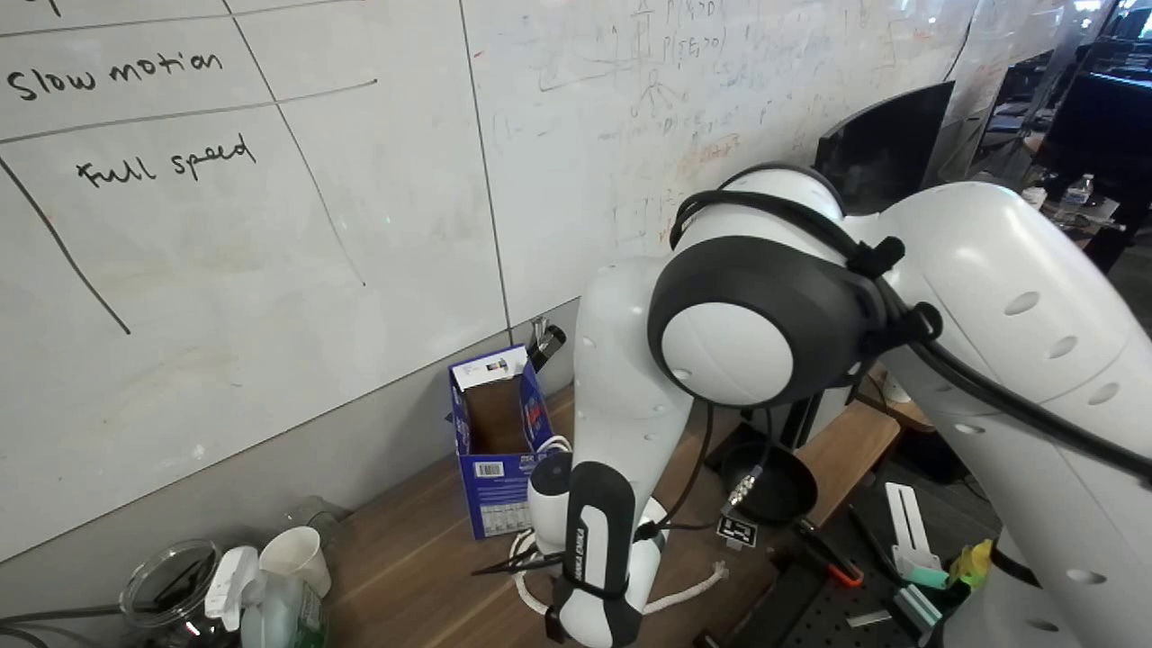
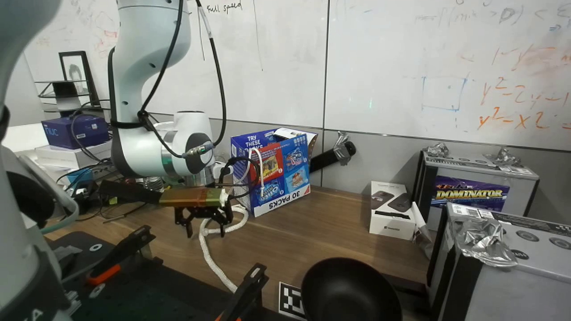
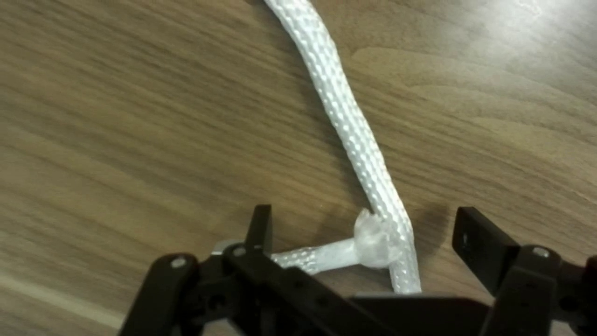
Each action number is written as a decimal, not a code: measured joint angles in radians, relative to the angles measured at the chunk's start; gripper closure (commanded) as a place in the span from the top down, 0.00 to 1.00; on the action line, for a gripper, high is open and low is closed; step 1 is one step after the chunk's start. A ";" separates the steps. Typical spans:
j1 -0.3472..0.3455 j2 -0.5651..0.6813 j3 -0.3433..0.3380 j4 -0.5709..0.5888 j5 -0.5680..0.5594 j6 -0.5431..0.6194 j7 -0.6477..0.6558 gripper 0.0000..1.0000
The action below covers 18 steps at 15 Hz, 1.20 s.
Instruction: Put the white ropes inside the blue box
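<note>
The pincer points down with its fingers spread well apart, one on either side of a braided white rope. The rope lies on the worktop below the pincer: in the wrist view a strand runs between the fingers, and a blunt rope end sits against it there, its length passing behind a finger. How close the fingers come to the worktop I cannot tell. In an exterior view the rope curves from under the pincer toward a black clamp on one side and the blue 30-pack box on the other. The box stands upright with its top open, near the pincer and beyond it toward the whiteboard. A further white length arches at the box's corner nearest the pincer; whether it joins the same rope or reaches inside I cannot tell. Well apart from the pincer are a black pan, a white printed carton and a white cup beside a spray bottle.
</note>
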 measured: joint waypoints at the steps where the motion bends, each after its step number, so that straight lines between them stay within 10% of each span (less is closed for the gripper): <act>1: -0.001 0.001 0.000 -0.001 0.000 0.000 0.000 1.00; 4: -0.003 0.005 0.000 -0.001 0.000 0.000 0.000 1.00; 5: -0.003 0.005 0.000 -0.002 0.000 0.000 0.000 0.75; 15: -0.003 -0.012 0.001 -0.007 0.000 0.000 0.000 0.06; 18: -0.003 -0.014 0.001 -0.007 0.000 0.000 0.000 0.04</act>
